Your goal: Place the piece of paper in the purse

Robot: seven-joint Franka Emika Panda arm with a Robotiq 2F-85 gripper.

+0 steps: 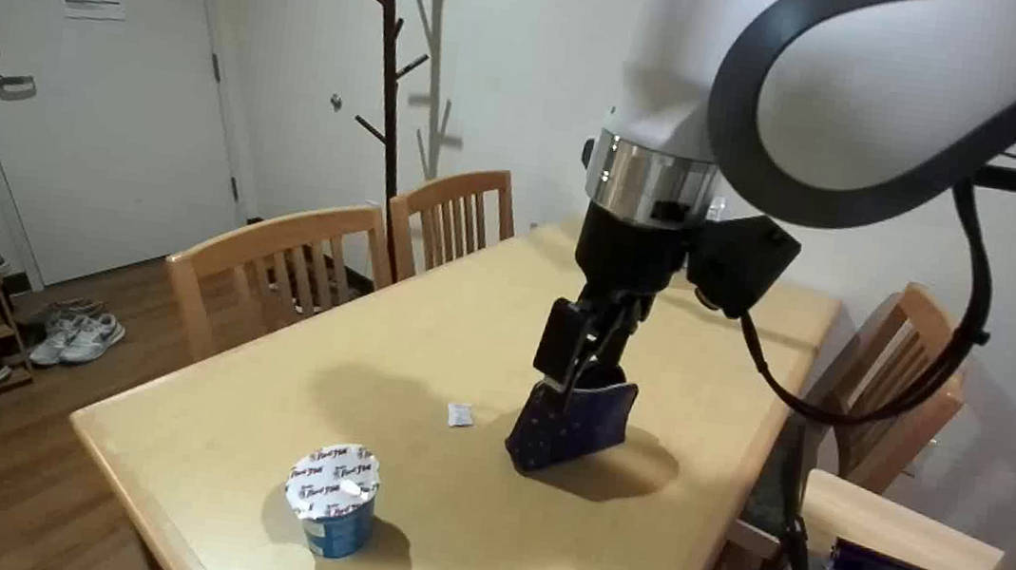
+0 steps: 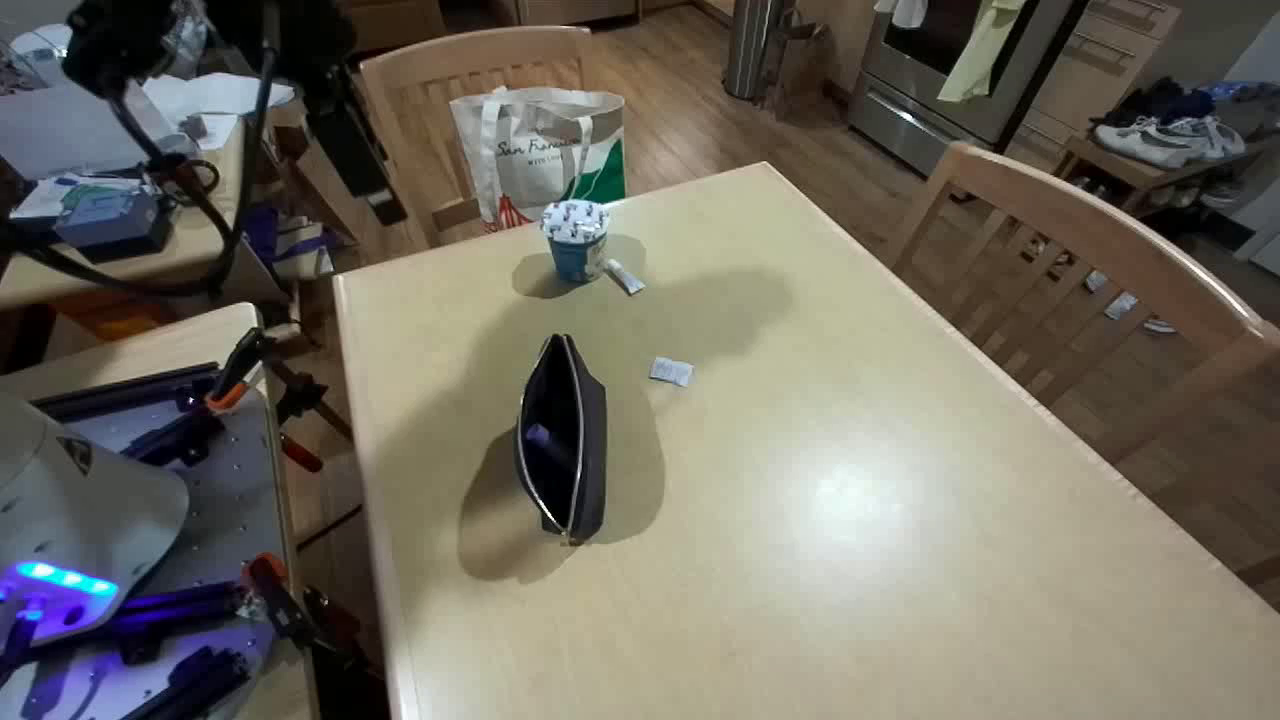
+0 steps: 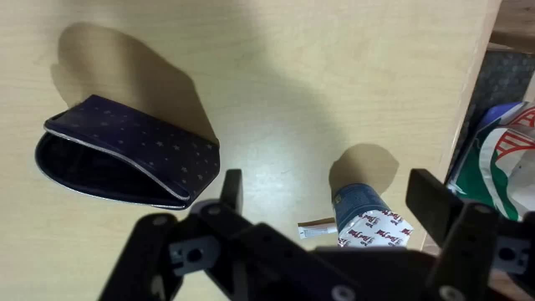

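The piece of paper is a small white packet lying flat on the table, also in an exterior view. It does not show in the wrist view. The purse, dark navy with small stars, stands on the table with its zip mouth open. It shows in an exterior view with something purple inside, and at the left in the wrist view. My gripper is open and empty, above the table, its jaws framing the cup side. It also shows in both exterior views.
A blue cup with a white printed lid stands near the table edge. A narrow white packet lies beside the cup. Wooden chairs stand around the table, one with a tote bag.
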